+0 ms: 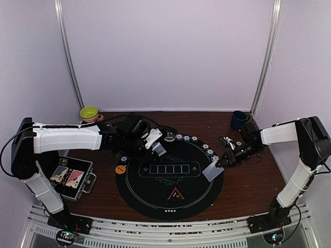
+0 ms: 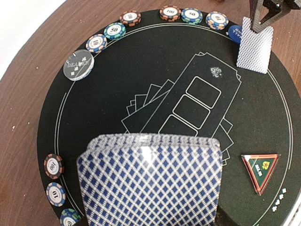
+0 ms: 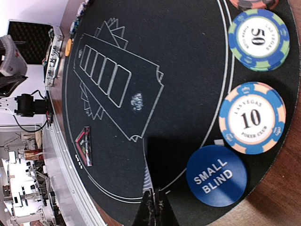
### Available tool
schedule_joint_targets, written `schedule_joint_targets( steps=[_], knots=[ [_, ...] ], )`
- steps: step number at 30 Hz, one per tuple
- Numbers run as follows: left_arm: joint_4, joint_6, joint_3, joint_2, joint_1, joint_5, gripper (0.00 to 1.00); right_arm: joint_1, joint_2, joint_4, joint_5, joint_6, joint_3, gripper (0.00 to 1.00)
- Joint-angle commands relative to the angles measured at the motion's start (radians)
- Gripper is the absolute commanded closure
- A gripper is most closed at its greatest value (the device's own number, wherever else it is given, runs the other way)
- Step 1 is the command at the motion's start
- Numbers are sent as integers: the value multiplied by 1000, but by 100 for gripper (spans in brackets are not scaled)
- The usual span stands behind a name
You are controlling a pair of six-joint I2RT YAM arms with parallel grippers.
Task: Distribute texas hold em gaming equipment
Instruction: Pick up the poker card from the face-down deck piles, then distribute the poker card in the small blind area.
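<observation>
Left tool (image 1: 156, 147): clenched on a deck of blue-diamond-backed playing cards (image 2: 150, 183), frame centre. Right tool (image 1: 219, 162): pinching one matching card (image 2: 255, 44) at the right rim of the round black felt mat (image 1: 150, 192). This card is best laid flat, clear of the striped poker chips (image 3: 252, 117), before releasing.

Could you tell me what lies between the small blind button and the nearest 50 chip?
One 10 chip, clearest in the right wrist view.
</observation>
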Motion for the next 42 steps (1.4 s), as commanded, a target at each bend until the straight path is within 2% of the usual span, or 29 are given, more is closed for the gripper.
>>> schedule_joint_targets(
  steps=[1,3,6,8,18,23,30,36,42],
  knots=[
    [29,-5,18,-3,-6,-8,47,-5,9,-14,55,-42,3,100],
    [29,-9,20,1,-7,-2,47,-6,7,-24,67,-50,5,98],
    [29,-11,18,-2,-6,-3,47,-7,-2,-46,76,-67,19,86],
    [33,-12,11,-7,-7,-5,47,-7,-6,-76,81,-91,34,82],
    [33,-9,18,-2,-7,-21,46,-1,15,-306,107,-275,120,77],
    [32,-5,24,-3,-5,-30,46,43,29,-395,169,-358,133,73],
    [33,-2,20,-13,-7,-38,46,145,16,-436,306,-390,160,68],
    [33,-2,18,-15,-6,-32,46,151,20,-441,421,-385,191,63],
    [34,-2,15,-19,-6,-31,46,155,14,-489,458,-412,214,57]
  ],
)
